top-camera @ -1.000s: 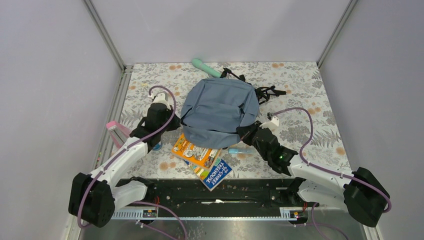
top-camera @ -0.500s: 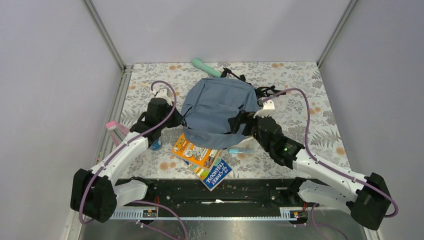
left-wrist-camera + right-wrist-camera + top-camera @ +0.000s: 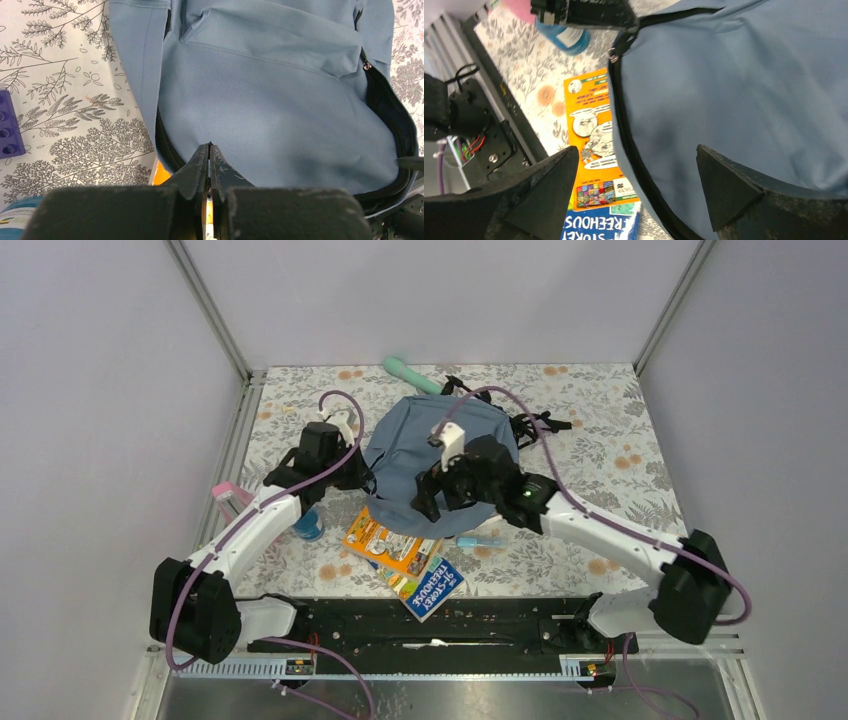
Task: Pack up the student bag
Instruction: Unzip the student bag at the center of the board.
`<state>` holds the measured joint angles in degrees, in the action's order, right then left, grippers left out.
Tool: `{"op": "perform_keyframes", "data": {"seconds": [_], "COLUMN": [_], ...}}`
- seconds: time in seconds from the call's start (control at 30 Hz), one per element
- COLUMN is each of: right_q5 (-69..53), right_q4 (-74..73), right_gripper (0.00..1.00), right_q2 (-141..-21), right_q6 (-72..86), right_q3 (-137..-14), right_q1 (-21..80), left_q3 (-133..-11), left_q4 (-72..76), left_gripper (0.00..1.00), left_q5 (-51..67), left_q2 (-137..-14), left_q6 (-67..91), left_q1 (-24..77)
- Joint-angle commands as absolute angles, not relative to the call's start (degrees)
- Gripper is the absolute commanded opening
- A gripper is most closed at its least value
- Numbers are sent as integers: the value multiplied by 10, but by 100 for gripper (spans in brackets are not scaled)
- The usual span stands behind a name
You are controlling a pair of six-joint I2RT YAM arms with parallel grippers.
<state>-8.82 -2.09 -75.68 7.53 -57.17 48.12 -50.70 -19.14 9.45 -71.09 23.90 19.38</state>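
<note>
The right gripper (image 3: 636,150) is held wide open above the student bag (image 3: 400,455), which lies in the middle of the table (image 3: 620,440). The left gripper (image 3: 209,147) is closed, as it seems, on its flap. Only the flap edge beside the zipper should be grasped, not the orange book (image 3: 594,125) beneath.

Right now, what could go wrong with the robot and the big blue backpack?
1. The left gripper seems to pinch only the thin zipper edge of the student bag. The soft fabric could slip out and flop shut.
2. The orange book lies partly under the bag's edge, so the open right gripper, hovering above, might snag the book instead of the fabric.
</note>
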Motion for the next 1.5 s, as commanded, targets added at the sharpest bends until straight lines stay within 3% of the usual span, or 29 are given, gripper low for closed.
{"op": "perform_keyframes", "data": {"seconds": [0.0, 0.1, 0.37, 0.5, 0.63, 0.77, 0.8, 0.87, 0.9, 1.47], "right_q5": [-136, -117, 61, 48, 91, 97, 101, 142, 168, 123], "right_q4": [-65, -78, -71, -67, -68, -67, -68, -64, -57, 41], "right_gripper": [89, 77, 69, 66, 56, 38, 30, 3, 0, 0], "right_q2": [-823, -864, -908, -912, -928, -947, -949, -948, -941, -828], "right_q6": [15, 8, -21, -34, -48, -50, -50, -53, -58, -88], "right_q3": [-644, -673, -687, -679, -684, -694, -695, -695, -690, -595], "right_q1": [519, 537, 569, 572, 596, 610, 612, 617, 619, 619], "left_q3": [-532, -538, -543, -545, -545, -544, -544, -544, -544, -545], "left_q4": [-199, -205, -209, -209, -209, -207, -207, -206, -206, -205], "left_gripper": [0, 0, 0, 0, 0, 0, 0, 0, 0, 0], "left_q5": [109, 106, 123, 134, 135, 134, 134, 134, 134, 105], "left_q2": [-704, -701, -700, -702, -704, -704, -704, -704, -704, -706], "left_q6": [214, 206, 204, 204, 204, 203, 202, 201, 200, 200], "left_q1": [188, 187, 185, 185, 183, 182, 181, 180, 180, 159]}}
